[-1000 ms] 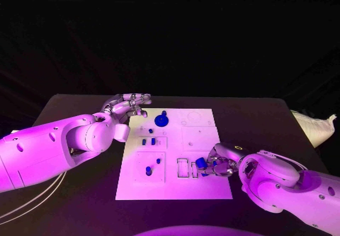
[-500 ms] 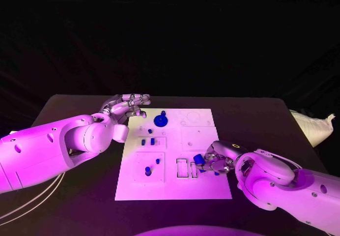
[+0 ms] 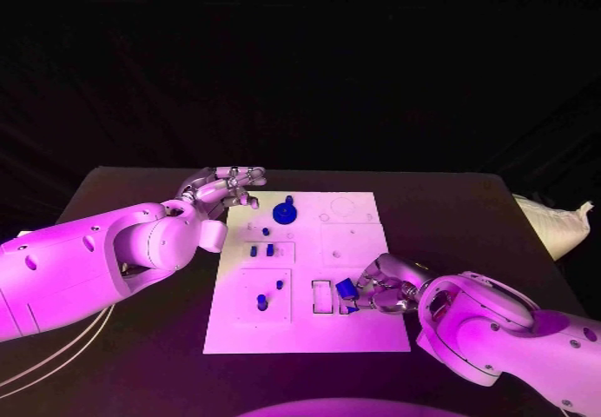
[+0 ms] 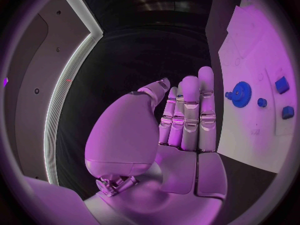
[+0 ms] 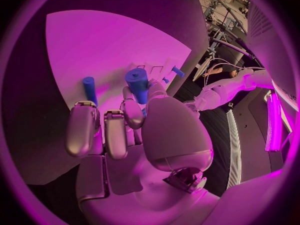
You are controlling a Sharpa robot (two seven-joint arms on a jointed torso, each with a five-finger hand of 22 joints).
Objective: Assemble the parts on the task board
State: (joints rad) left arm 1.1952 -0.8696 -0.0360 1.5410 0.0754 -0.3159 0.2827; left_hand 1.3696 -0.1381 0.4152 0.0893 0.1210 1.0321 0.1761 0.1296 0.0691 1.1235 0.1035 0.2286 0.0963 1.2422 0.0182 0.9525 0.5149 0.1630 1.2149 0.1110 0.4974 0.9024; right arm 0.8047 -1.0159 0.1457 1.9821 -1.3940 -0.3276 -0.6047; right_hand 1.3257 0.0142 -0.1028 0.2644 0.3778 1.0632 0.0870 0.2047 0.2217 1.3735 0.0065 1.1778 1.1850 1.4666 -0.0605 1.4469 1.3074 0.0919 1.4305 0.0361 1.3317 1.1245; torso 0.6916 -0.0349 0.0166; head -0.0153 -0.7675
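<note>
One blue part [image 3: 347,287] in right hand [image 3: 382,291]

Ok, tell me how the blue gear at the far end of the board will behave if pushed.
The blue gear looks like rigid plastic, so probably stiff and light. It lies flat on the task board, so it should slide rather than roll. Its raised hub may offer a grip.

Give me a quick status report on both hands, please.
Left hand open beside task board. Right hand holding blue cylinder part over the board's slots. Nothing in the way.
</note>
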